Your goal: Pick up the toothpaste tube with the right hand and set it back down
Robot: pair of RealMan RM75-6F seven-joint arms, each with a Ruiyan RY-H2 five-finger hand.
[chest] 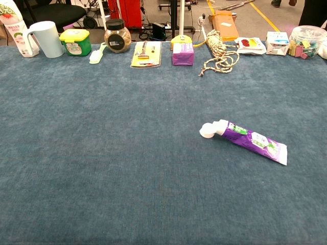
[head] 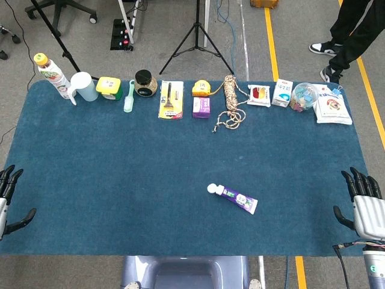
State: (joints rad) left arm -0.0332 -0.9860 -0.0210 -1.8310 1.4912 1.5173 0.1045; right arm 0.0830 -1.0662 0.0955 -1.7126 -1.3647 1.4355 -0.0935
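Note:
The toothpaste tube (head: 234,197) lies flat on the blue table cloth, white cap pointing left, purple and white body running right; the chest view shows the toothpaste tube (chest: 248,140) right of centre. My right hand (head: 364,203) hovers at the table's right edge, fingers straight and apart, holding nothing, well to the right of the tube. At the left edge hovers my left hand (head: 8,198), fingers spread and empty. Neither hand appears in the chest view.
A row of items lines the far edge: a bottle (head: 52,74), a white jug (head: 83,87), a green tub (head: 109,87), a jar (head: 145,83), a carded tool (head: 171,99), a purple box (head: 201,107), a rope coil (head: 230,99), packets (head: 332,107). A person's legs (head: 346,33) stand beyond the far right corner.

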